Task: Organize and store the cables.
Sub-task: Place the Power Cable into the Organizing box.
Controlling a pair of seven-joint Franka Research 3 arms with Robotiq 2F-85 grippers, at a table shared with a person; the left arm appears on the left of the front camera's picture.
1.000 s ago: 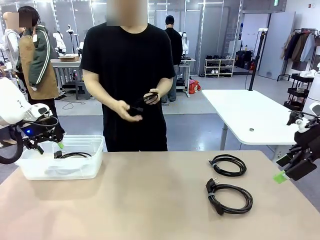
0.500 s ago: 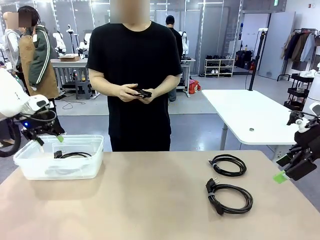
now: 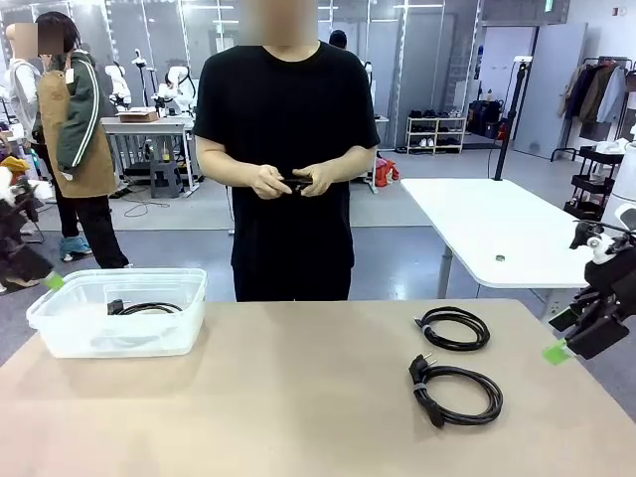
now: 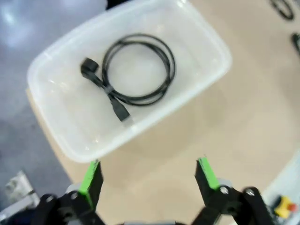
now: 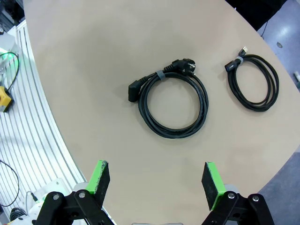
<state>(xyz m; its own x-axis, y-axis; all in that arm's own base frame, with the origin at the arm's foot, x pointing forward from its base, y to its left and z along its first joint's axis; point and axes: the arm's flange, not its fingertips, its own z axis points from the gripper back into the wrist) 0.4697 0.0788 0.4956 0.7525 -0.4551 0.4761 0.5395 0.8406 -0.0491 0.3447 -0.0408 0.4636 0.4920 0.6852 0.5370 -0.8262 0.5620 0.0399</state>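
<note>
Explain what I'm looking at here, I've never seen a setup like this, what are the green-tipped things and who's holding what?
This is a two-armed robot sharing a table with a person. One picture looks across the table from the robot's side; the other two come from cameras on each wrist, looking down past that arm's green-padded jaws. The left gripper is open beside a clear plastic bin with one coiled black cable inside. The right gripper is also open and empty, to the right of two more coiled cables on the table: a thicker one and a thinner one. The person's hands hold something small and black, likely another cable.
</note>
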